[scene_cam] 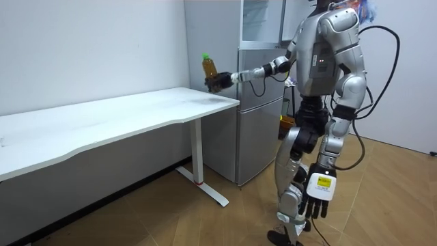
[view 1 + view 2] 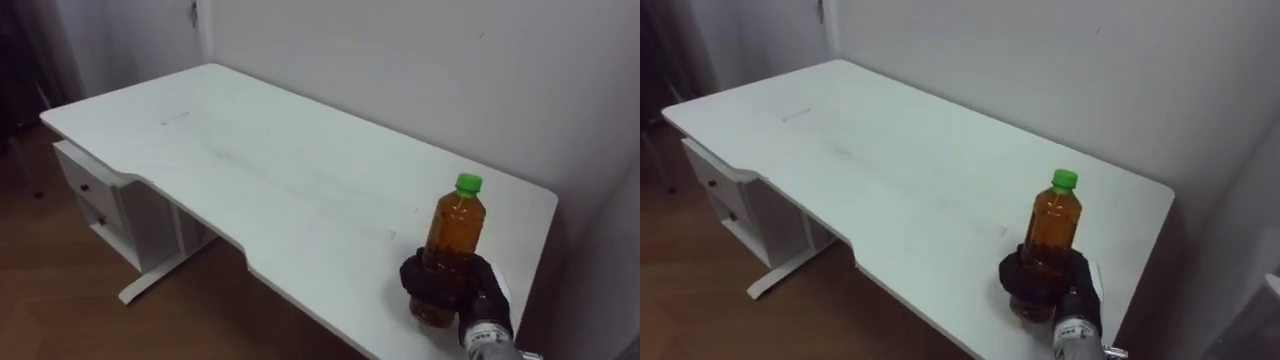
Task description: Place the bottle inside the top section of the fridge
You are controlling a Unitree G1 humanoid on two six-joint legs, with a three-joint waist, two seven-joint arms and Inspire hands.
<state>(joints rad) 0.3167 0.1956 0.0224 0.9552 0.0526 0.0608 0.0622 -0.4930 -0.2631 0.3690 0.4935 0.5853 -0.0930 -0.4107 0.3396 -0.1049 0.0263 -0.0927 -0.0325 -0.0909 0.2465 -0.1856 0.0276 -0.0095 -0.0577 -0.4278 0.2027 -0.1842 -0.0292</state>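
White desk (image 2: 300,170) w/ curved front edge (drawer unit (image 2: 95,195) beneath).

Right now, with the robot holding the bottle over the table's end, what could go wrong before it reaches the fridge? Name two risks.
1. The right hand grips the bottle low, round its lower part, so the tall upper part could tip or slip as the arm swings.
2. The bottle hangs above the table near its end; a low swing toward the fridge might clip the table's edge.
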